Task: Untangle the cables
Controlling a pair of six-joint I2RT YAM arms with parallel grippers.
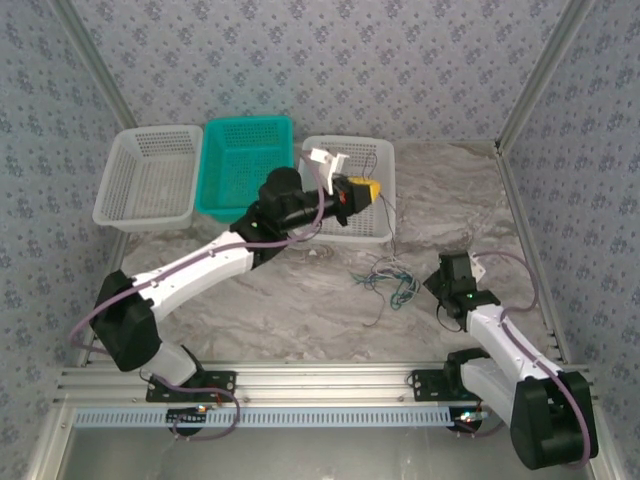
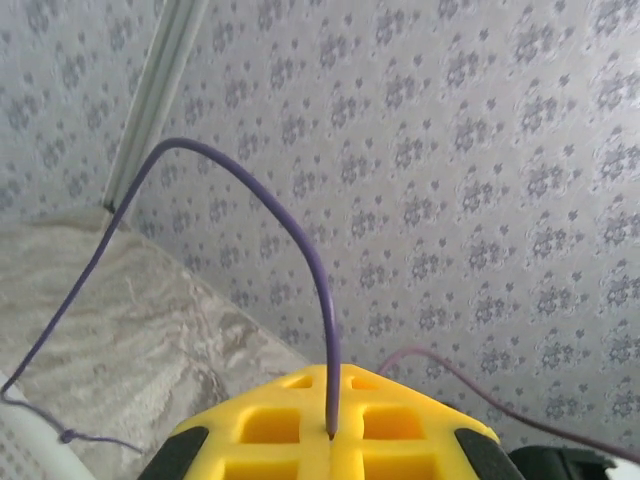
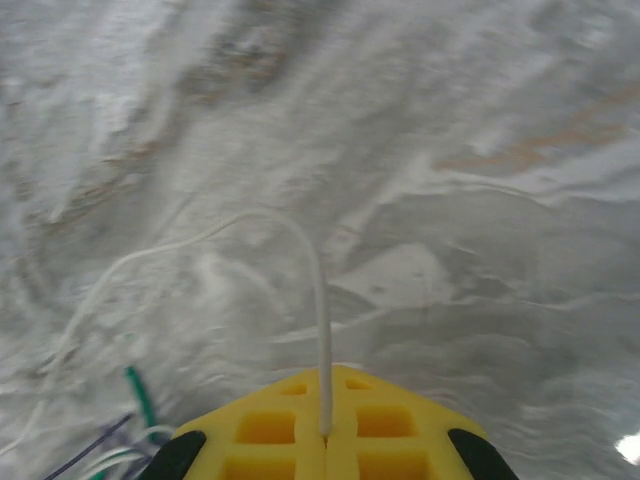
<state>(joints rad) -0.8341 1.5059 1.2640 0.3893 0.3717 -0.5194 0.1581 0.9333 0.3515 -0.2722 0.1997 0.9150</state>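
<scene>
Where the marble table lies bare right of centre, the cables sit in one loose tangle, near the front right corner of a white basket and just left of the right arm's wrist. Purple wire: clamped between the closed yellow fingers of the left gripper, arching up and then falling left toward the table. Left gripper in the top view: raised over the white basket. Cream wire: pinched in the closed right gripper, looping up and left, then trailing across the table, low over the marble. Green wire: lying on the table just left of those fingers, beside a dark purple strand. Teal basket: just left of the white basket. Second white basket: left of the teal one. Wall: patterned paper.
</scene>
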